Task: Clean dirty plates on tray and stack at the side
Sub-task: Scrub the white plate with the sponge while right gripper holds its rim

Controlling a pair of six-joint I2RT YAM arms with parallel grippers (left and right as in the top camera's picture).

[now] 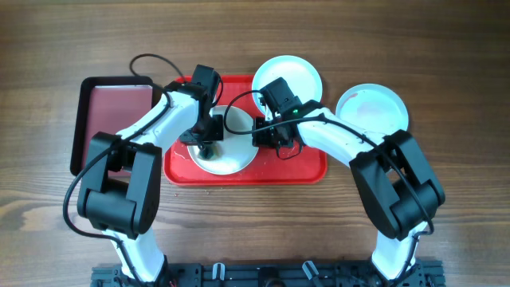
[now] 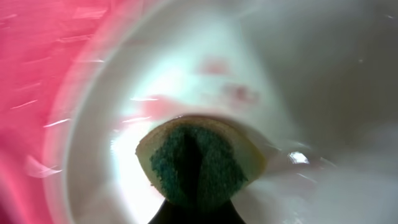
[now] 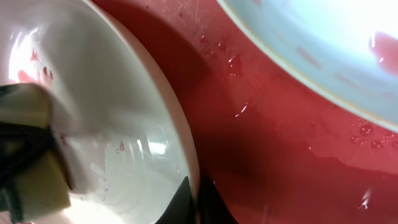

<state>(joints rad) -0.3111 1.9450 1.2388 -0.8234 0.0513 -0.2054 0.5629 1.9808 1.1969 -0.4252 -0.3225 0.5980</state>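
A white plate (image 1: 239, 159) with faint red smears lies on the red tray (image 1: 307, 167). My left gripper (image 1: 209, 146) is shut on a green and yellow sponge (image 2: 199, 165) and presses it onto the plate's inside (image 2: 186, 81). My right gripper (image 1: 267, 137) is shut on the white plate's right rim (image 3: 198, 199); the plate (image 3: 124, 124) fills the left of the right wrist view, with the sponge (image 3: 31, 168) at its edge. A mint plate (image 1: 288, 76) rests over the tray's back edge and shows in the right wrist view (image 3: 323, 50). A second pale plate (image 1: 372, 108) with red smears lies on the table at the right.
A smaller black-rimmed maroon tray (image 1: 111, 119) sits left of the red tray, under my left arm. Water drops lie on the red tray floor (image 3: 261, 137). Crumbs lie on the wood just in front of the tray.
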